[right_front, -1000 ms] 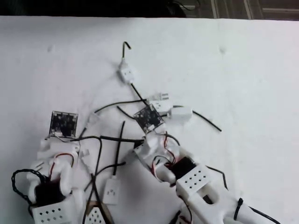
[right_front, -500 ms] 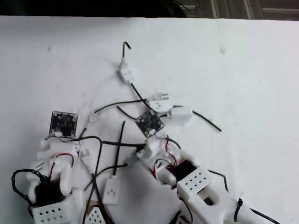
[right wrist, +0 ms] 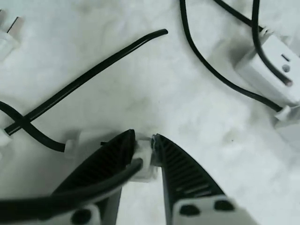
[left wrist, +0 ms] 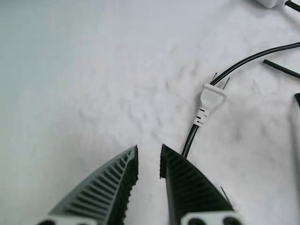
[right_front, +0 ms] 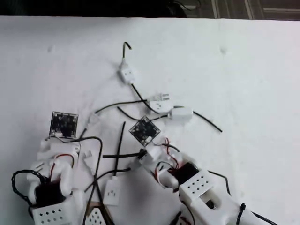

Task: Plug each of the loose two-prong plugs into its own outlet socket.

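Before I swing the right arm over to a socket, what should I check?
1. Grip on the plug: ok. The right gripper is shut on a white plug.
2. Which way its prongs face: cannot tell; the fingers hide them.
3. Socket free: ok. The nearby socket has nothing in its slots.
4. Path clear: not ok. Black cords lie crossed on the table near plug and socket.
5. Left gripper free: ok. It is open and empty, with the second plug lying ahead of it.
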Robot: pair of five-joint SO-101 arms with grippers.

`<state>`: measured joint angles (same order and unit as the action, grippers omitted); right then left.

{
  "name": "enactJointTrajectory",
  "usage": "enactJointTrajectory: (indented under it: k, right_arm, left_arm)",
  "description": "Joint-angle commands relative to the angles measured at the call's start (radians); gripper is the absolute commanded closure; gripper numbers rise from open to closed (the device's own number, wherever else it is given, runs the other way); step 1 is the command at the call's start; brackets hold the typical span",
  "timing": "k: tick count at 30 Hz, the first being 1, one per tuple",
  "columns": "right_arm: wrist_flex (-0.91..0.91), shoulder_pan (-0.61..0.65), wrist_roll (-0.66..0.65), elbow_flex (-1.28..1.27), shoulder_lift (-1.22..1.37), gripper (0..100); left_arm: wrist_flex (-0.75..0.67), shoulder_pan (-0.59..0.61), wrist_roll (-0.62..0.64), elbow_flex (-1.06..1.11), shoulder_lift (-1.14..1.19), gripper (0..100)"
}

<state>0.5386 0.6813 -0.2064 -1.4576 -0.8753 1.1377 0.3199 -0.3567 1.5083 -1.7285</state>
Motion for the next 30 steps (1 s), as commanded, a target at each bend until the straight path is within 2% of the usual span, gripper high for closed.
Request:
enactJointTrajectory:
  k: [1, 4, 8, 10, 17, 24, 26, 30]
  right_arm:
    - [0.030, -0.005, -0.012, -0.009, 0.016, 98.1]
    - [0.030, -0.004, -0.006, -0.003, 0.007, 96.4]
    - [0.068, -0.004, -0.005, 0.046, 0.007, 83.7]
    - [0.124, -0.004, -0.003, 0.084, 0.007, 80.8]
    - [0.332, 0.004, 0.072, 0.282, 0.005, 80.7]
    - [0.588, 0.035, 0.081, 0.514, 0.005, 80.8]
    - [0.645, 0.031, 0.081, 0.566, 0.001, 80.8]
    - [0.806, 0.033, 0.072, 0.720, -0.101, 80.8]
  left_arm:
    - [0.003, 0.002, -0.008, -0.006, -0.005, 90]
    - [-0.003, 0.001, -0.008, -0.008, -0.005, 90]
    - [-0.005, 0.001, -0.008, -0.014, -0.005, 89]
    - [-0.005, 0.001, -0.008, -0.012, -0.005, 89]
    - [-0.006, -0.012, -0.006, -0.014, -0.005, 89]
    - [0.028, -0.162, -0.008, -0.051, -0.005, 89]
    - [0.052, -0.214, -0.008, -0.075, -0.005, 86]
    - [0.140, -0.332, -0.006, -0.104, -0.005, 71]
